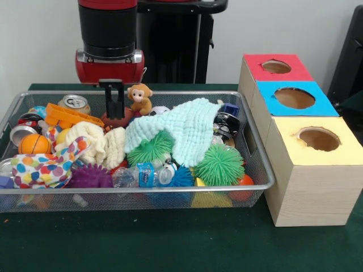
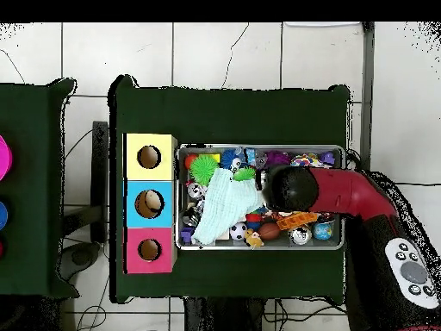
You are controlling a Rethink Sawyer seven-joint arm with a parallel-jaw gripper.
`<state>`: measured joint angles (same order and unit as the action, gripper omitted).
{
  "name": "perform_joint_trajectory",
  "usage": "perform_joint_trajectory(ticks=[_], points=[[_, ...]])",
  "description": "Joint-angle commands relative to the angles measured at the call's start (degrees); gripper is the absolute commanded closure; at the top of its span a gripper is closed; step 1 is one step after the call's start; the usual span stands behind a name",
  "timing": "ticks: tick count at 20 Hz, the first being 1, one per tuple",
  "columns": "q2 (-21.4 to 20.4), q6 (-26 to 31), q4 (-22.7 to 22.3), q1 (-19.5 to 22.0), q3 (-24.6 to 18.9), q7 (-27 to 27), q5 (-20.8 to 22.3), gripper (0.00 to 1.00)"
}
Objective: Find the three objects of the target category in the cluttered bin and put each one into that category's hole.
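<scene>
The wire mesh bin (image 1: 258,164) is packed. A pale mint cloth (image 1: 181,133) drapes over its middle and covers whatever lies beneath. A cream cloth (image 1: 99,144) and a polka-dot cloth (image 1: 42,169) do the same on the side below the arm. Items pressed against the front mesh wall are only partly legible: a plastic bottle (image 1: 142,174) lies on its side there, and coloured shapes below it cannot be identified.

In the overhead view the arm (image 2: 344,194) lies across one end of the bin and hides the contents under it.

The gripper (image 1: 115,105) hangs midway between the front and back of the bin, above the clutter. It shows as one dark vertical block; the fingers are pressed together, with nothing between them.

The target category cannot be determined from the pictures. Candidates in view:
- Toy monkey (image 1: 139,97), behind the gripper, at the back wall.
- Orange toy piece (image 1: 71,116), behind the gripper on the other side.
- Soda can (image 1: 74,102), behind the orange piece.
- Two green spiky balls (image 1: 220,164), near the front.
- Purple spiky ball (image 1: 89,177), at the front wall.

The three-hole box (image 1: 309,170) stands beside the bin, with red, blue and yellow tops.
</scene>
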<state>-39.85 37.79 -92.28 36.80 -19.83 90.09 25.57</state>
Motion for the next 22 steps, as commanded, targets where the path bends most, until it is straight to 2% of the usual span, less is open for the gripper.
perform_joint_trajectory(ticks=[1, 5, 11, 18, 19, 22], points=[[0.4, -2.8, -5.0, 0.3, -4.7, -5.5, 3.2, 1.00], [-0.5, -6.1, -7.5, 0.7, -5.3, -4.2, 3.7, 1.00], [-0.9, -8.5, -8.4, -0.3, -4.5, -2.2, 4.0, 1.00], [0.1, -4.9, -6.6, -2.1, -2.9, -1.2, 2.5, 1.00], [0.2, -4.7, -6.5, -2.2, -2.8, -1.1, 2.3, 0.00], [0.5, -2.7, -4.9, -3.1, -2.9, -1.6, 1.9, 0.00]])
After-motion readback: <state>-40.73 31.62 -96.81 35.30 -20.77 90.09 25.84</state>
